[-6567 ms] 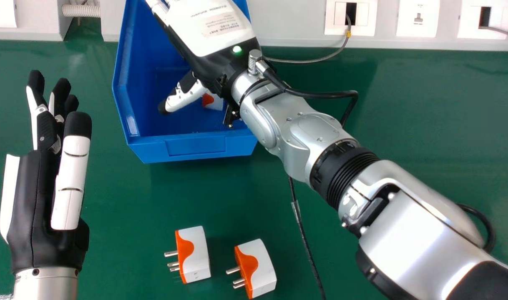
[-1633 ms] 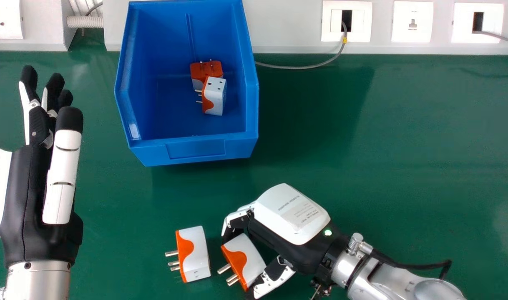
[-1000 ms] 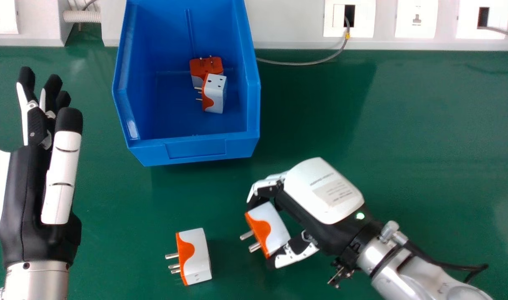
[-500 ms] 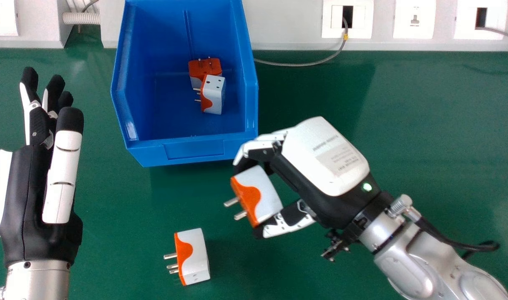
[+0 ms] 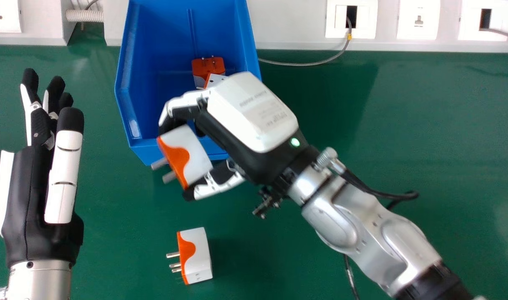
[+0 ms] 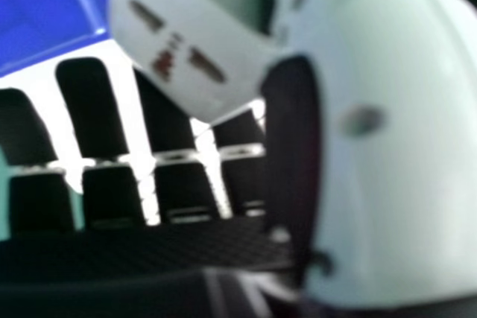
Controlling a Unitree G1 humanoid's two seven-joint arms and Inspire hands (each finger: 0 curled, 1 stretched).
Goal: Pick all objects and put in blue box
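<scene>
held adapter [image 5: 190, 154], between fingers [image 5: 187, 100] and thumb [image 5: 216, 186]

Blue box [image 5: 126, 89] noted at 11 o'clock, green table [image 5: 387, 125] beneath. Adapter [image 5: 199, 258] at 7 o'clock: white, orange face, wavy colour boundary, silver pins. Left hand [image 5: 33, 200] at 9 o'clock and right hand [image 5: 247, 114] at dial centre: both black-and-white, the latter with 1 green light.

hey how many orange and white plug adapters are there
4: one adapter in the right hand, another adapter on the green table, two adapters in the blue box. The hand may hide more.
</scene>
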